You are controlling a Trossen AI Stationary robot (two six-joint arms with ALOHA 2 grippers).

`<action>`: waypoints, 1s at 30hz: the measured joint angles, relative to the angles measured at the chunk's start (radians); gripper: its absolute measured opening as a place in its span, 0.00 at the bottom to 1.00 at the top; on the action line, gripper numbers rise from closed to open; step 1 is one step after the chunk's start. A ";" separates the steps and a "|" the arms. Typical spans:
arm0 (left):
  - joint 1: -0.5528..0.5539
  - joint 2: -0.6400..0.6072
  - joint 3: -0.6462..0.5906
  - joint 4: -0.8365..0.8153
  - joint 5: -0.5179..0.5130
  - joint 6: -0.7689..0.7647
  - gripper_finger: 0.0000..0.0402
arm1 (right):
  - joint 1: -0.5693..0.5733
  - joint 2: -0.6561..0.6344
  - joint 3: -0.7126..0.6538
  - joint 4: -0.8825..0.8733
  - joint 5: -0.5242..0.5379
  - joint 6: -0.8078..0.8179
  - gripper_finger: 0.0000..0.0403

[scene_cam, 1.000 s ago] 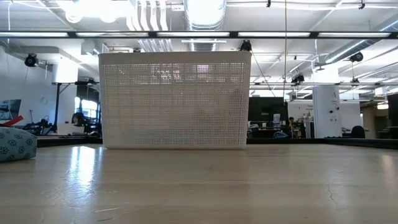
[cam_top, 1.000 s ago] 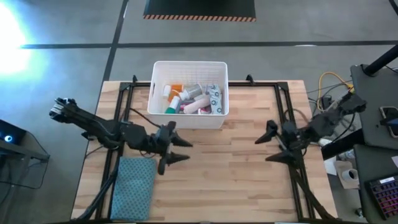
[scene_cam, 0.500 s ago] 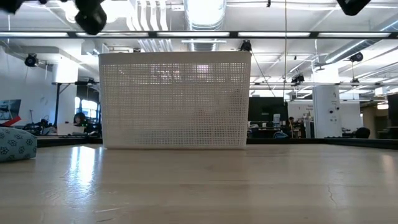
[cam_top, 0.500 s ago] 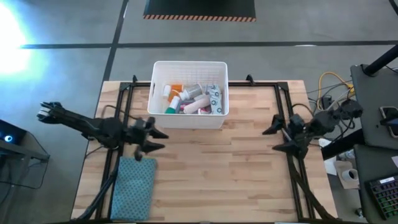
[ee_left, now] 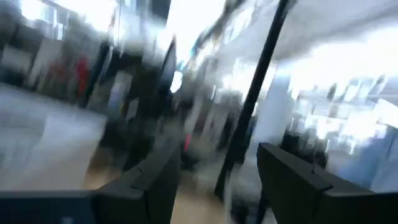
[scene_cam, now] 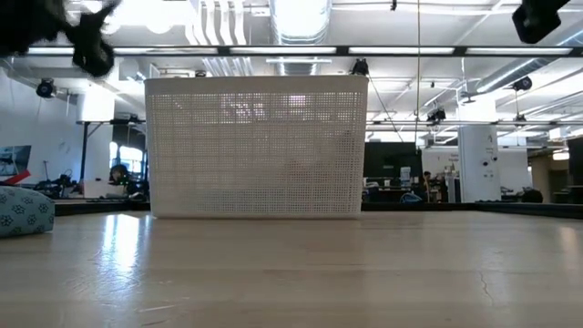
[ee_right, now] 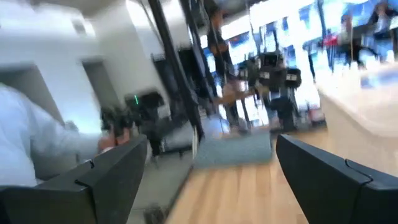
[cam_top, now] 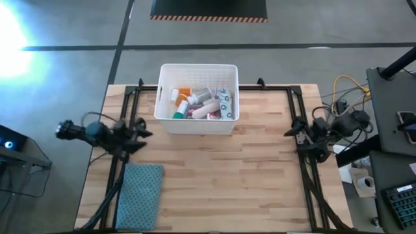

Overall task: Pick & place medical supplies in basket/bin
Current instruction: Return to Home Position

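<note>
The white bin (cam_top: 197,123) stands at the middle of the table's far side; in the low view its perforated wall (scene_cam: 257,146) faces me. The medical supplies (cam_top: 195,103) lie inside it: white bottles, an orange vial, a patterned packet. My left gripper (cam_top: 140,132) hangs open over the table's left edge, left of the bin. My right gripper (cam_top: 298,133) hangs open over the right edge. The wrist views show each pair of fingers apart, left (ee_left: 217,186) and right (ee_right: 211,186), with nothing between them.
A blue-grey patterned folded cloth (cam_top: 140,195) lies at the table's near left corner, and its edge shows in the low view (scene_cam: 23,211). Black frame rails (cam_top: 305,175) run along the table's left and right sides. Bare wood (cam_top: 227,182) stretches between the arms.
Both arms have drawn back from the table's middle. The left gripper has moved toward the left edge and a little toward the far side. The right gripper has moved toward the right edge. The bin and the cloth have stayed put.
</note>
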 joint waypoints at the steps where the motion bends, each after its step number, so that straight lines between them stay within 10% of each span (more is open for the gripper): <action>1: 0.000 0.000 -0.020 -0.037 0.001 -0.002 0.48 | -0.001 0.010 0.000 -0.021 -0.007 0.006 0.86; 16: 0.001 0.015 -0.080 -0.070 -0.072 -0.052 0.48 | -0.002 -0.003 -0.399 0.638 -0.029 -0.010 0.86; 30: 0.001 0.102 -0.079 -0.141 -0.093 -0.039 0.48 | -0.014 -0.002 -0.403 0.599 0.026 -0.105 0.86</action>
